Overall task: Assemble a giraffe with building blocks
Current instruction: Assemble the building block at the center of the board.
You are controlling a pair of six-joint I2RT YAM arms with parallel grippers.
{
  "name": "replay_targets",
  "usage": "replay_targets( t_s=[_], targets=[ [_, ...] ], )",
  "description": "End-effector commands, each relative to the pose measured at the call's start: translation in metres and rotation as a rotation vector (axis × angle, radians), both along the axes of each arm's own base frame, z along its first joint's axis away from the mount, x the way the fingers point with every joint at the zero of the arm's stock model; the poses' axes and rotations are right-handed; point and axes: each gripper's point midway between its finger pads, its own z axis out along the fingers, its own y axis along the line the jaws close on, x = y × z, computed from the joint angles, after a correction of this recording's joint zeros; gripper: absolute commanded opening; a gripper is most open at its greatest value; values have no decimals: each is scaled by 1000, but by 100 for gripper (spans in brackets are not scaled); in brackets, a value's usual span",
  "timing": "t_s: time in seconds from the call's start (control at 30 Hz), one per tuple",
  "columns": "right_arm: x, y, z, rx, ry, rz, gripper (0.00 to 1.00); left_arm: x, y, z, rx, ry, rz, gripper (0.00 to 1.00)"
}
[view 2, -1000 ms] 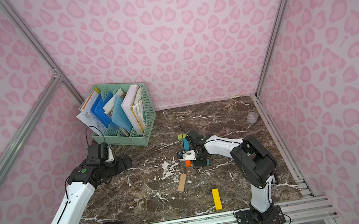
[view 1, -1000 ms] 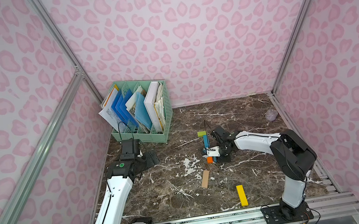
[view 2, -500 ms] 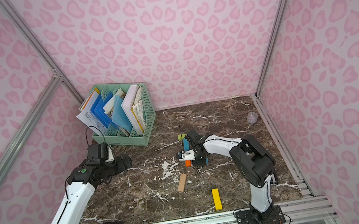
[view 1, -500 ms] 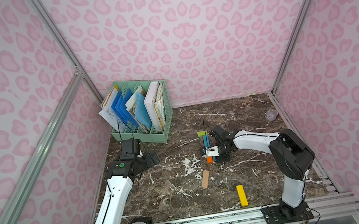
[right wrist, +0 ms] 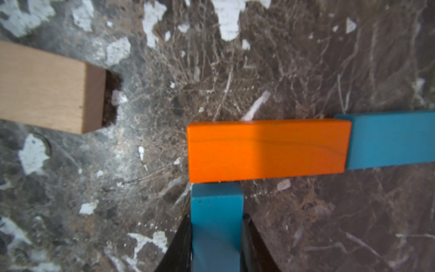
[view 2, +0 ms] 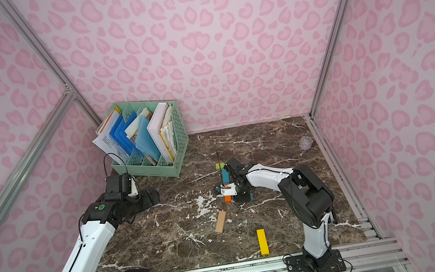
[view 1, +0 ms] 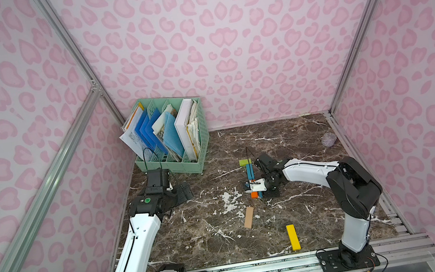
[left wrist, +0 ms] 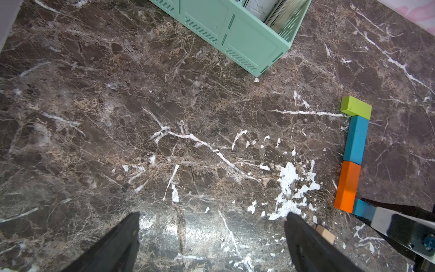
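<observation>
In both top views the right pincer (view 1: 266, 193) lay low on the counter (view 1: 313, 142), its jaws hidden under the wrist housing. The unfinished giraffe (view 1: 250, 171) ran from it toward the back wall: an orange block, a teal neck block (view 1: 250, 172) and a lime-green block in one line. The tan block (view 1: 249, 217) lay near that pincer but apart from it, and the yellow block (view 1: 293, 237) well apart from it, toward the rail. The left pincer (view 1: 184, 193) hung far from every block, near the file rack (view 1: 170, 169). Only the left wrist view showed the left pincer spread wide over bare counter, holding nothing. It also showed the three lined blocks touching end to end, off beyond one fingertip, with a teal body block (left wrist: 362, 208) jutting from the orange one's end. Only the right wrist view settled the grip. There the right pincer was clamped on the teal body block, whose free end, just ahead of the fingertips, met the orange block's long side.
</observation>
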Motion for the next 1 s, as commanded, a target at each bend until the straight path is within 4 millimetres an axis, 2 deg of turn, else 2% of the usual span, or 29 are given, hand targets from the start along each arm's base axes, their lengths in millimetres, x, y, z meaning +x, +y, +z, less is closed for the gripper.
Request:
replay_targets(
  t_s=[0.0,0.3,0.37,0.5,0.53,0.57,0.6,0.67,0.7,0.8,0.87,0.93,0.97],
  targets=[
    [-14,-3,-7,-20,69,9,25,2,0,3,3,-9,-8,99],
    [-11,-2,-8,-30,57,4,26,2,0,3,2,-10,-8,98],
    [-10,-2,-8,-30,54,1,30,2,0,3,2,-10,-7,99],
    [-7,-3,-7,-30,31,-12,61,2,0,2,1,-8,-6,99],
    [-5,-3,-6,-26,17,-16,94,2,0,2,0,-7,-7,98],
    [-3,-3,-2,-17,-1,-23,99,2,0,2,0,-7,-8,99],
    [-1,-1,5,-5,-24,-31,99,1,0,1,-1,-5,-8,99],
    [3,4,24,21,-73,-44,99,2,-6,2,-18,-8,-42,98],
    [5,9,40,47,-111,-55,99,3,-15,2,-47,-14,-82,98],
    [6,22,97,127,-257,-116,100,3,-56,0,-71,-26,-263,97],
    [16,21,142,210,-417,-283,100,-5,-87,-1,-16,4,-396,97],
    [31,3,185,373,-566,-639,100,-15,-120,-7,53,59,-538,97],
    [29,-5,192,441,-543,-759,100,-22,-136,-11,72,89,-600,97]
  ],
)
